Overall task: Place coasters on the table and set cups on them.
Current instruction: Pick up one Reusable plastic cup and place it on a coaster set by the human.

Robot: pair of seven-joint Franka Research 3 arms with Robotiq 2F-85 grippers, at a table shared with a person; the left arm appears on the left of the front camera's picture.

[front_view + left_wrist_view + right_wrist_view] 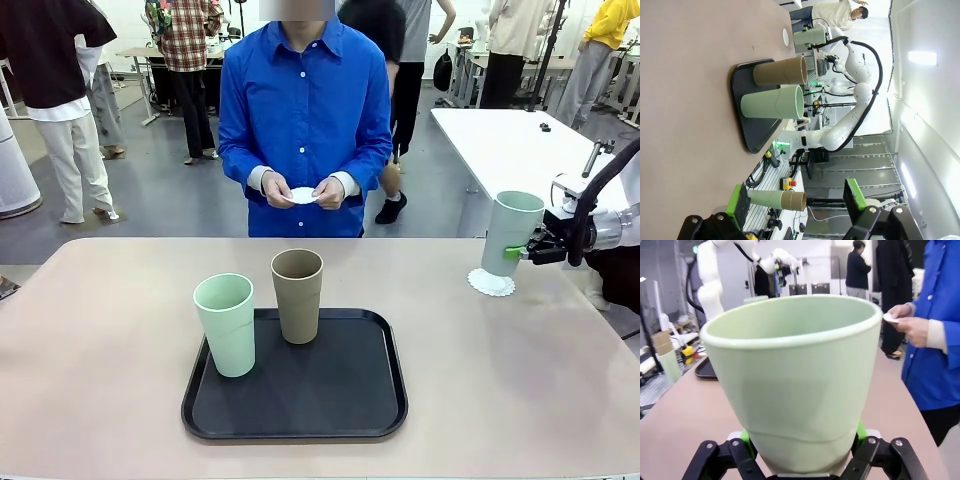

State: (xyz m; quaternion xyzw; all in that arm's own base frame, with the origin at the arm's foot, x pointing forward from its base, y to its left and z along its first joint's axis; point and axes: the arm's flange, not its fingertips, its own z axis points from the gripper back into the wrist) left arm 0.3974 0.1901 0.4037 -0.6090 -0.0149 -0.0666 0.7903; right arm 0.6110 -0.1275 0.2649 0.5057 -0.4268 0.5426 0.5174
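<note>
The black tray point(380, 400) at 6 o'clock on my bench point(100, 350) carries one mint cup point(226, 325) and the olive-brown cup point(297, 296), both upright. At 3 o'clock my right gripper point(522, 250) is clamped on the other mint cup point(510, 232), right over a coaster point(491, 283). The left wrist cam shows my left gripper point(796, 200) spread wide, holding nothing.

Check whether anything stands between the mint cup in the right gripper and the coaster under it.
Nothing visible does. The right gripper holds the mint cup over the coaster on the table; whether the base touches it, I cannot tell.
</note>
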